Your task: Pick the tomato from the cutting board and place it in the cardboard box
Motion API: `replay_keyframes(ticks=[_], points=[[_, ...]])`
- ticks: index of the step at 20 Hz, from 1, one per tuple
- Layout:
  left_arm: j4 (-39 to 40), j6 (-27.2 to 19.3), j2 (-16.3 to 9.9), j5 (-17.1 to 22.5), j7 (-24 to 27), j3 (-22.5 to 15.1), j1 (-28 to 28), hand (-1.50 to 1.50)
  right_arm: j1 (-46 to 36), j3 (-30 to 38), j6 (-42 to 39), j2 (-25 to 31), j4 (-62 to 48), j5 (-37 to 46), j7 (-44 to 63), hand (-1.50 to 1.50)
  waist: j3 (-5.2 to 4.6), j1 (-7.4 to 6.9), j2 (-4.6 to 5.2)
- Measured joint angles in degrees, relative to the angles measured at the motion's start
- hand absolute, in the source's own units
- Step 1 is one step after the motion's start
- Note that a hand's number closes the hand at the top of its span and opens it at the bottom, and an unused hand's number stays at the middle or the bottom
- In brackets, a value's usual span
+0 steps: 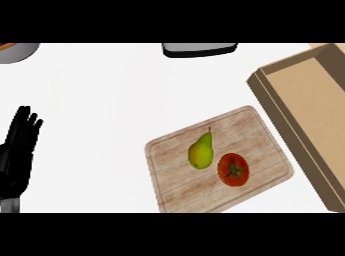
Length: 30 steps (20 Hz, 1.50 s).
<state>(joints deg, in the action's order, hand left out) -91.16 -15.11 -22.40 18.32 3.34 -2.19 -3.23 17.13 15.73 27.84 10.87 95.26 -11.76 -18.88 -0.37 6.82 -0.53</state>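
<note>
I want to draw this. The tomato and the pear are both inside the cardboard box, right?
Not quite. The head view shows the tomato and the pear both lying on the wooden cutting board, beside the cardboard box, not inside it.

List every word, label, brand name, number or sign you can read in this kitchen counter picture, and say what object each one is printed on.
None: no readable text shows anywhere.
The cardboard box, cutting board, tomato and pear carry no print.
The cut-off grey bowl and dark object at the top edge show none either.
</note>
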Motion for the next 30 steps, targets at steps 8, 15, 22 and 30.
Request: replay_keyframes(ticks=[8, 15, 22, 30], points=[[-3.3, -0.9, 2.1, 1.5, -7.3, -2.7, 4.1, 0.0, 21.5, -4.6, 11.2, -8.5, 14.5, 13.0, -8.2, -1.5, 0.02, -3.57, 0.22], [-4.1, -1.2, 2.8, 1.3, -9.3, -3.9, 6.2, 0.0, 41.6, -13.6, 5.9, -3.9, 25.6, 25.9, 2.1, -1.5, -0.05, -5.94, 1.22], [-3.5, -1.3, 3.4, 0.4, -10.2, -4.6, 7.8, 0.0, 52.1, -23.8, 0.4, -1.3, 40.4, 34.9, 17.8, -1.5, 0.04, -7.31, 1.38], [-2.0, -1.3, 4.5, -0.6, -10.9, -5.1, 10.4, 0.0, 46.3, -32.0, 1.3, 0.4, 41.1, 36.8, 27.8, -1.5, 0.09, -8.13, 1.44]])
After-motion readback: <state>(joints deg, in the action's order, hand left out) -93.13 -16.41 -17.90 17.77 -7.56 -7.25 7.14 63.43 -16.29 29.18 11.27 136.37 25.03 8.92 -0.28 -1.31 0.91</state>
